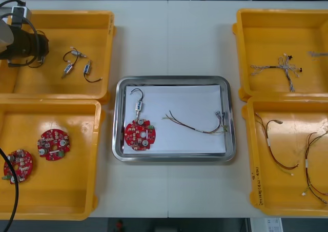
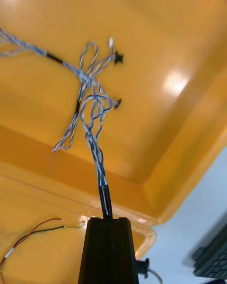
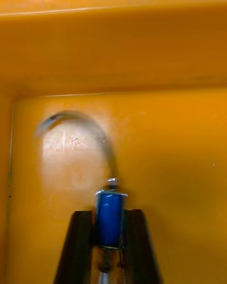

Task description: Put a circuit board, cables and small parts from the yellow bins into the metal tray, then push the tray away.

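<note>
The metal tray (image 1: pixel 119 139), white inside, sits mid-table. It holds a round red circuit board (image 1: pixel 139 135), a small metal part (image 1: pixel 138 104) with a black hooked cable, and a red and yellow cable (image 1: pixel 197 124). My left arm (image 1: pixel 23 43) hangs over the far left yellow bin (image 1: pixel 97 21). The left gripper (image 3: pixel 109 215) is closing on a blue small metal part (image 3: pixel 109 213) whose black cable (image 3: pixel 80 120) curves above the bin floor. My right gripper (image 2: pixel 109 220) is shut on the black-sleeved end of a twisted blue and white cable (image 2: pixel 92 109), which trails into the far right bin (image 2: pixel 165 38).
Three more small metal parts (image 1: pixel 77 62) lie in the far left bin. The near left bin (image 1: pixel 77 191) holds two red circuit boards (image 1: pixel 53 144). Red and yellow cables (image 1: pixel 277 145) lie in the near right bin (image 1: pixel 277 201). The blue and white cable (image 1: pixel 282 68) lies in the far right bin (image 1: pixel 256 26).
</note>
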Robot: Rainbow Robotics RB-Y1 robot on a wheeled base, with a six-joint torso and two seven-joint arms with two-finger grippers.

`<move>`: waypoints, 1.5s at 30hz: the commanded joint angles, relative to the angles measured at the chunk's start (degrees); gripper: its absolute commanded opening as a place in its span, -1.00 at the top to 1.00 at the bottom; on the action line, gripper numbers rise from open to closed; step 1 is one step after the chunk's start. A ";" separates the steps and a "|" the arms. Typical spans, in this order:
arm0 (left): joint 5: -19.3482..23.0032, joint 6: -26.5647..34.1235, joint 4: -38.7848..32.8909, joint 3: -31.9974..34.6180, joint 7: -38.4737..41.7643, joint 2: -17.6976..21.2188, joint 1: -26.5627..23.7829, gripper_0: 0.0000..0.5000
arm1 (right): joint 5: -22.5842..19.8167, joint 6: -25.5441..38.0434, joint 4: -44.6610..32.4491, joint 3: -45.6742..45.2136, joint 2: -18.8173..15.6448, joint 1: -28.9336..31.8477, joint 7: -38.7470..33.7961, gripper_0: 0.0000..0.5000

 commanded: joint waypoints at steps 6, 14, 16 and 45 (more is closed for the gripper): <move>0.33 -1.15 -0.72 -0.47 -7.96 0.69 0.45 1.00 | -9.08 0.25 -15.37 1.89 1.94 0.21 -1.96 1.00; 0.24 0.52 -2.04 0.67 -8.32 1.48 0.36 1.00 | -12.94 0.25 -26.09 10.60 5.63 0.92 -2.75 1.00; -0.11 2.89 -3.45 2.17 -8.23 1.83 0.36 1.00 | -13.12 0.25 -27.67 12.97 6.86 0.92 -3.11 1.00; -15.84 32.42 -25.42 12.89 2.85 3.94 0.54 1.00 | -7.76 -15.62 -26.88 47.69 13.45 6.10 -4.51 1.00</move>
